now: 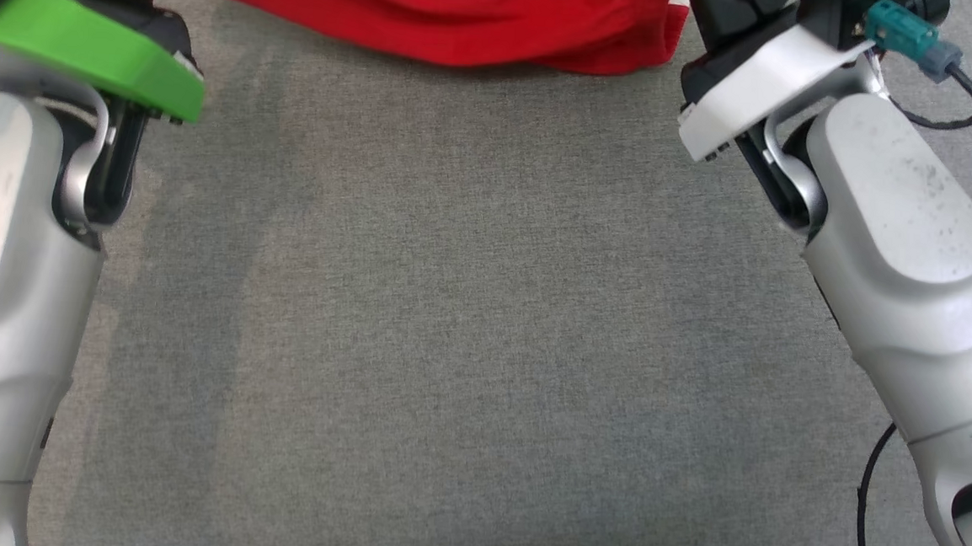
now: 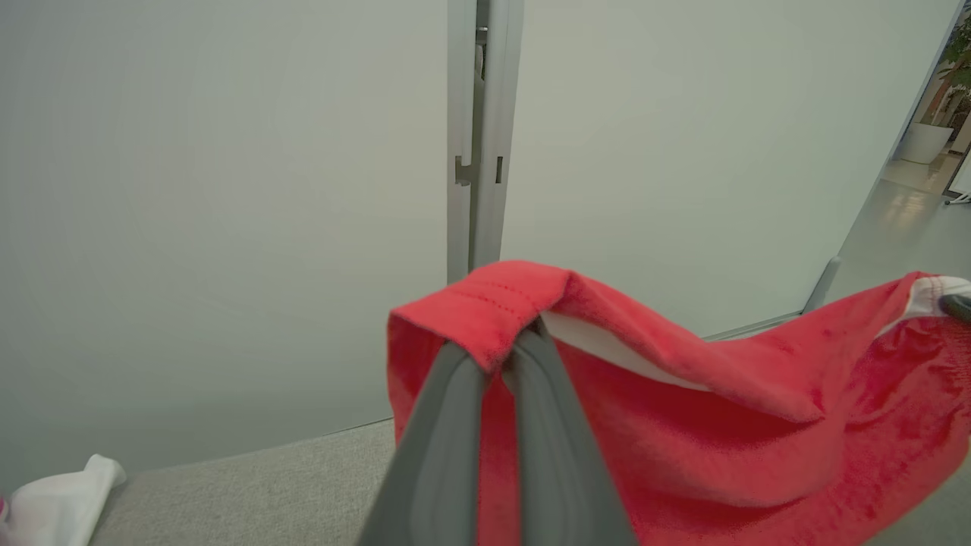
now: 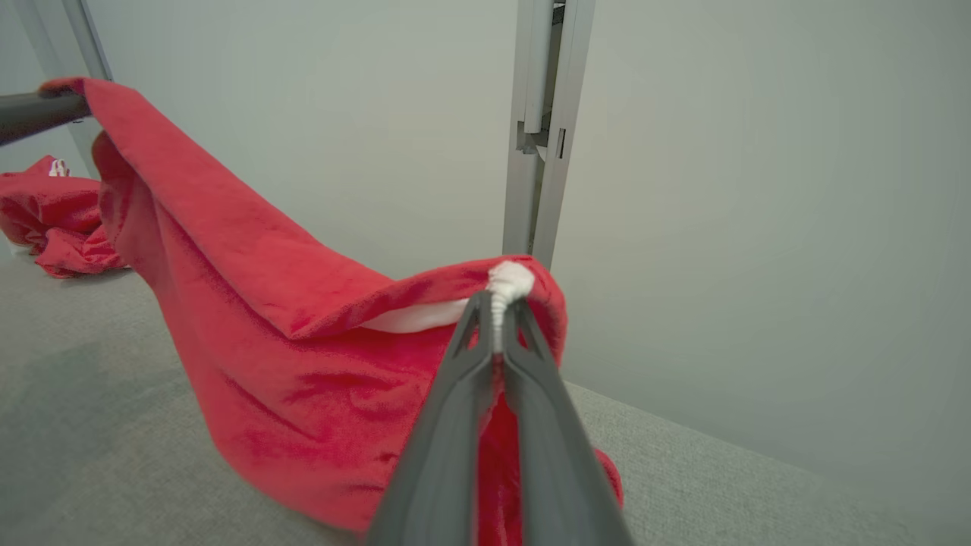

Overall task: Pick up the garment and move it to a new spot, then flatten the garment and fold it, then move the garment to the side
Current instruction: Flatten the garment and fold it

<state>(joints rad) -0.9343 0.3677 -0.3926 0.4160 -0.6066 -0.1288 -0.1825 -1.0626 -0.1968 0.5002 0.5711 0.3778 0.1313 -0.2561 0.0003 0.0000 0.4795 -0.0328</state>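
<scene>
Above grey upholstered surface [image 1: 448,347], far edge: red fleece garment [image 1: 435,8] slung between left gripper [image 2: 507,350] and right gripper [image 3: 497,311], both jaws clamped on top corners, likely for spreading flat.

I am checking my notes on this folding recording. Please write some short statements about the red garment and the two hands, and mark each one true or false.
1. The left hand is shut on a red hemmed corner of the garment. True.
2. The right hand is open and holds nothing. False: it is shut on a white-trimmed edge of the garment.
3. The garment lies spread flat on the grey surface. False: it hangs sagging between the two hands.
4. Another red heap lies on the grey surface, beyond the held garment. True.
</scene>
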